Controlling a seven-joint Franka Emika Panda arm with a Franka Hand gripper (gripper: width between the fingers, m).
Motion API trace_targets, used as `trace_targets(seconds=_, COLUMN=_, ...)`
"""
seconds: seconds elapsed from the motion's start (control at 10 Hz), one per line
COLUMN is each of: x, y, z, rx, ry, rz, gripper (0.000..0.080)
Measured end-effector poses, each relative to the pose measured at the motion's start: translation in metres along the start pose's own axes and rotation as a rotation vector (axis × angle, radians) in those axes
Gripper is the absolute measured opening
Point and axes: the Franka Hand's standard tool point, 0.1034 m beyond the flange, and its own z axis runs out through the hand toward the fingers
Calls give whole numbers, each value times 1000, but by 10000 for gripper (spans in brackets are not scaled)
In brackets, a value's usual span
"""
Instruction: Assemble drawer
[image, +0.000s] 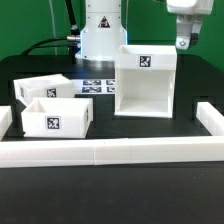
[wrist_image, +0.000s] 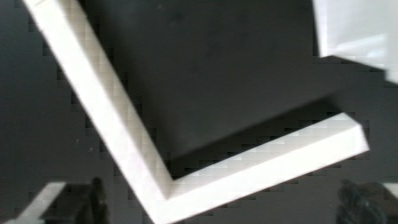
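Observation:
The large white boxy casing (image: 145, 85) stands upright at the middle right of the table, its open side to the front and a tag on its top edge. Two smaller open-top trays lie at the exterior view's left, one in front (image: 55, 118) and one behind it (image: 45, 90), each with a tag. My gripper (image: 184, 40) hangs in the air above and just right of the casing, touching nothing. In the wrist view its fingers (wrist_image: 71, 200) stand wide apart and empty (wrist_image: 217, 205). A white edge, probably the casing (wrist_image: 356, 30), shows there too.
A long low white border bar (image: 110, 152) runs along the front and another (image: 210, 120) along the exterior view's right. Their corner fills the wrist view (wrist_image: 107, 110). The marker board (image: 95, 85) lies flat behind the trays. The arm's white base (image: 100, 35) stands at the back.

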Motion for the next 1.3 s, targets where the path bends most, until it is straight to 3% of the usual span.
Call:
trace_targets(seconds=0.6, x=-3, y=-5, z=0, rx=11, ry=3, rz=388, gripper=650)
trace_targets(seconds=0.8, x=-22, y=-24, z=-2, rx=14, ry=3, rz=578, gripper=650)
trace_targets(seconds=1.1, x=-38, y=-56, z=1, rx=39, ry=-12, rz=872, gripper=650)
trace_targets(seconds=1.3, x=-37, y=-57, z=2, rx=49, ry=-13, rz=971, gripper=650)
